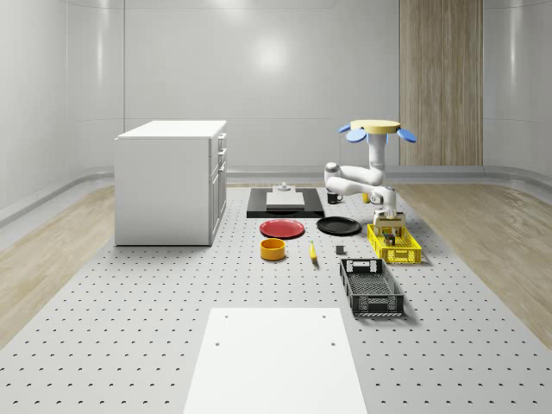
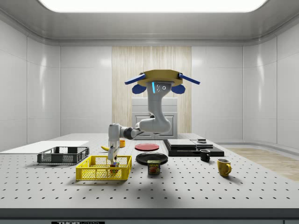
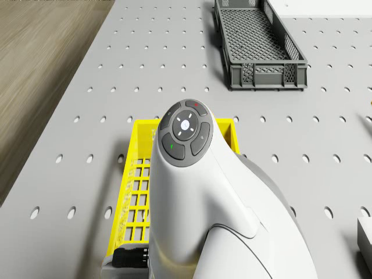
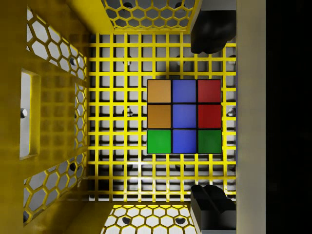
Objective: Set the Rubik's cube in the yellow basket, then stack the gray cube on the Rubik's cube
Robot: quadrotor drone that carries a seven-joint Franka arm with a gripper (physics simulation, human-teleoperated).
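The multicoloured Rubik's cube (image 4: 184,117) lies flat on the grid floor of the yellow plastic basket (image 4: 53,122), toward one side wall, with bare mesh on its other side. In the wrist view the gripper (image 4: 207,117) hangs directly above it; the two dark fingertips (image 4: 210,36) stand apart, one beyond each of two opposite edges of the cube and apparently clear of it, so the jaws look open and empty, the cube released.

In the side view the drone (image 2: 161,80) hovers over the table, above and to the side view's right of the basket, its white arm (image 2: 152,125) reaching down into it.

I cannot pick out the gray cube with any certainty, so which way it lies from the gripper cannot be told. The arm must first rise straight out of the basket walls.

The dark gray mesh crate (image 1: 371,287), nearer in the whole-scene view, looks empty.
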